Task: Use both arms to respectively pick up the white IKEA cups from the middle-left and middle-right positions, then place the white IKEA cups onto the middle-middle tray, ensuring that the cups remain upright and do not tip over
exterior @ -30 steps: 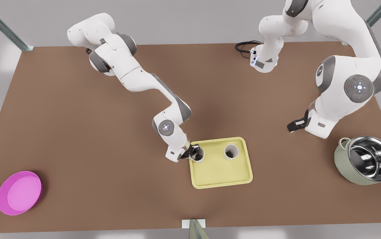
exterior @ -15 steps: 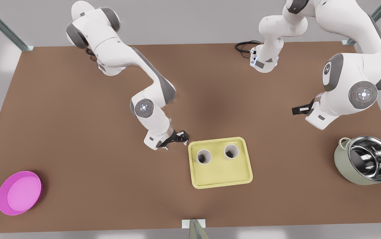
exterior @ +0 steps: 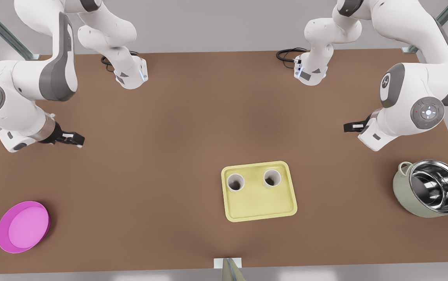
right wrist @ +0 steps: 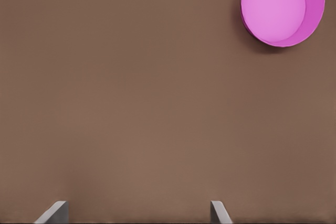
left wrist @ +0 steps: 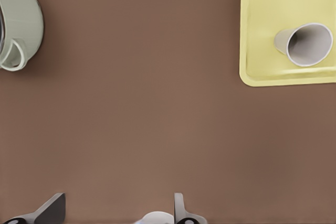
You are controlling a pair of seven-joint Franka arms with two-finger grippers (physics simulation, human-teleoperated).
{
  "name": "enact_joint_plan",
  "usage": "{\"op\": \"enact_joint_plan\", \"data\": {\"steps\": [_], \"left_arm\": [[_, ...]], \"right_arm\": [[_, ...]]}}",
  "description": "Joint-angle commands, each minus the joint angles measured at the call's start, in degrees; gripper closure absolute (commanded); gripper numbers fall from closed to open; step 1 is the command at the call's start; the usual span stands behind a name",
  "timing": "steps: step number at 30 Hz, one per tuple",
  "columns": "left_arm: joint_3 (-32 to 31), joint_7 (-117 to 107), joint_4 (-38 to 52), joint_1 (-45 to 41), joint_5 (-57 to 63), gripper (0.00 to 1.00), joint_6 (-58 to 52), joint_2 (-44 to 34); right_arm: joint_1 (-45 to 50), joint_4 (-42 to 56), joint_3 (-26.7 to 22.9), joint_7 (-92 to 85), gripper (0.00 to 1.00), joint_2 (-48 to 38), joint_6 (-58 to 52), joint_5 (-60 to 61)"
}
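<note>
Two white IKEA cups stand upright on the far half of the tray (exterior: pixel 261 203) in the front view, the first cup (exterior: pixel 235 182) toward the front view's left and the second cup (exterior: pixel 272 178) beside it to the right, apart from each other. The tray lies near the middle of the brown table (exterior: pixel 169 136). The left gripper (exterior: pixel 348 127) hangs over bare table at the front view's right, well apart from the tray, with the green pot (exterior: pixel 431 189) nearer the camera. The right gripper (exterior: pixel 73 137) hangs at the front view's left, with the magenta dish (exterior: pixel 22 226) nearer the camera. In the left wrist view, the left gripper (left wrist: pixel 115 213) is spread wide and holds nothing; beyond it are the tray (left wrist: pixel 268 35) with one of the cups (left wrist: pixel 307 44) on it, and the pot (left wrist: pixel 21 22). In the right wrist view, the right gripper (right wrist: pixel 136 213) is also spread wide and empty above bare table, with the dish (right wrist: pixel 281 8) farther off.
</note>
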Motion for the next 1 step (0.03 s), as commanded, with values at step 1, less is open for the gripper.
{"op": "enact_joint_plan", "data": {"steps": [1], "left_arm": [[-0.01,4.14,0.02,0.32,0.01,0.00,-0.28,-0.07]], "right_arm": [[0.01,-0.07,-0.02,-11.82,0.00,-0.22,-4.35,-0.24]]}}
